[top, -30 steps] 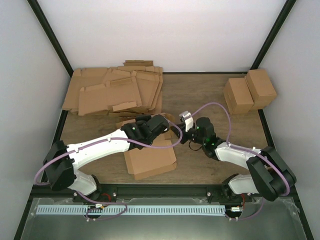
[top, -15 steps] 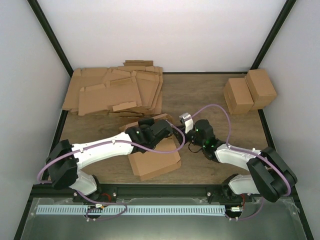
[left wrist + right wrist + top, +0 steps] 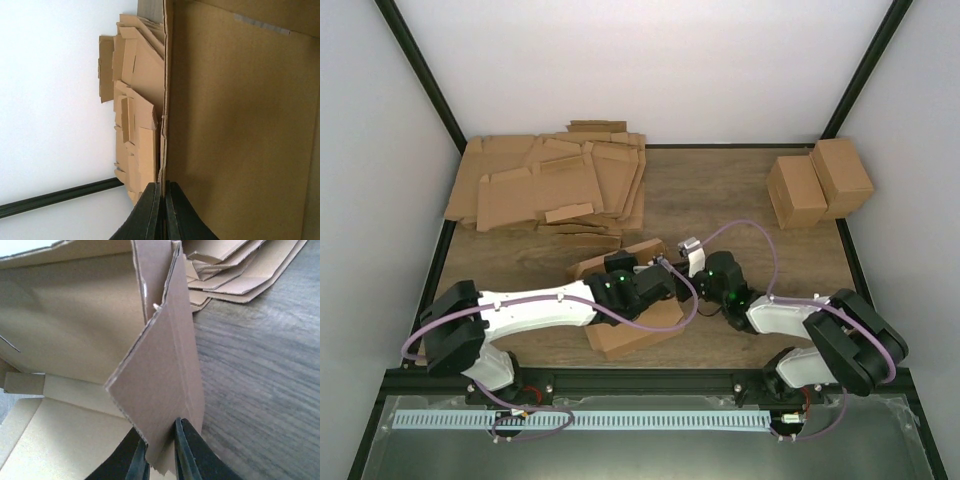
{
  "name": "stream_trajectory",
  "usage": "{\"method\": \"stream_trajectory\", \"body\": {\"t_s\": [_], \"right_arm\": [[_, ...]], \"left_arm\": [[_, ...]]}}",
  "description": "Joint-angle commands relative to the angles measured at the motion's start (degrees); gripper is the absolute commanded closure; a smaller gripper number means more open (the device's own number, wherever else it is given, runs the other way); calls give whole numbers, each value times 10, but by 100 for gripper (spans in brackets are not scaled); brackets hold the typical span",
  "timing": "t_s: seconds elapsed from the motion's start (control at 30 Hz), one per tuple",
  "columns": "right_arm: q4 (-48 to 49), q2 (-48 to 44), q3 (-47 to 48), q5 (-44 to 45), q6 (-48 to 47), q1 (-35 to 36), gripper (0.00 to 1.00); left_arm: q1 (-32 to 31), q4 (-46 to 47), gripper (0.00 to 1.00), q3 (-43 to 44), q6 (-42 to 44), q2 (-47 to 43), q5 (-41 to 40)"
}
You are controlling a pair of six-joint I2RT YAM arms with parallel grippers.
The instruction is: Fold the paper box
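Wooden table, left hand and right hand each tight on paper box edges.

A loose pile of flat brown cardboard sheets lies at the far left of the wooden table, overlapping untidily, with flaps and tabs sticking out and its left side reaching over the table's edge. At the far right corner a closed brown carton and a second carton stand touching, well apart from the pile. White walls close in the back and sides behind black posts, and a white ribbed strip runs along the near edge
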Motion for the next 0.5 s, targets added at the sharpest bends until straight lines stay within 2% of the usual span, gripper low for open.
{"method": "stream_trajectory", "body": {"t_s": [0.0,0.27,0.47], "right_arm": [[41,0,-4,5,20,29,84],[33,-7,-19,25,30,32,75],[44,-4,-33,16,18,32,63]], "left_arm": [[-31,48,96,-10,-51,22,-9],[-56,54,96,-32,-61,26,-18],[-69,70,96,-58,-62,29,-24]]}}
